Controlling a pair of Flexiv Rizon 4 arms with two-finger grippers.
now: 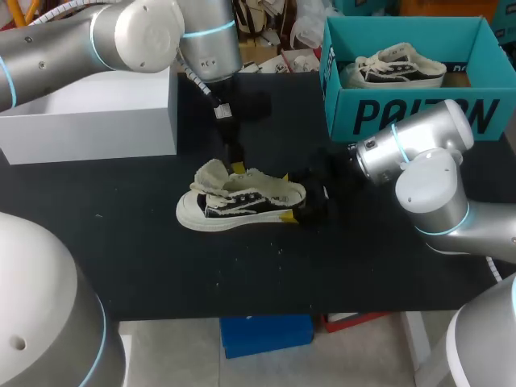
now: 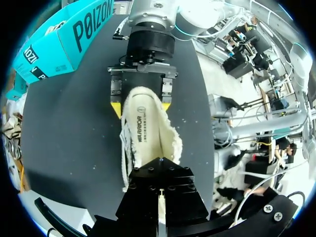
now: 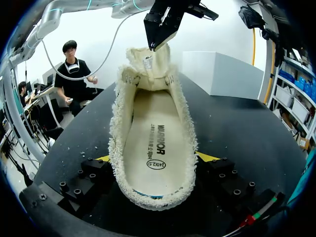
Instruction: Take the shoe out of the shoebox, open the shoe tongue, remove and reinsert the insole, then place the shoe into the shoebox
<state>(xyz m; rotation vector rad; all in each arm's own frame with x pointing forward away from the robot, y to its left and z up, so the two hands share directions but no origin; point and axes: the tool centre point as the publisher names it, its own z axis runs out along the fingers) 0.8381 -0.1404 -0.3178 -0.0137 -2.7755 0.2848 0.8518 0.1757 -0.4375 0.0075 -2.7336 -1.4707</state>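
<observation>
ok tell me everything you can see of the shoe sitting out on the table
The shoe is a low cream canvas one with frayed edges, a white sole, dark side panels and laces. It stands on its sole on the black table. Its tongue stands upright, with the left gripper at its top. A printed cream insole lies inside. The right gripper clamps the heel from both sides.
</observation>
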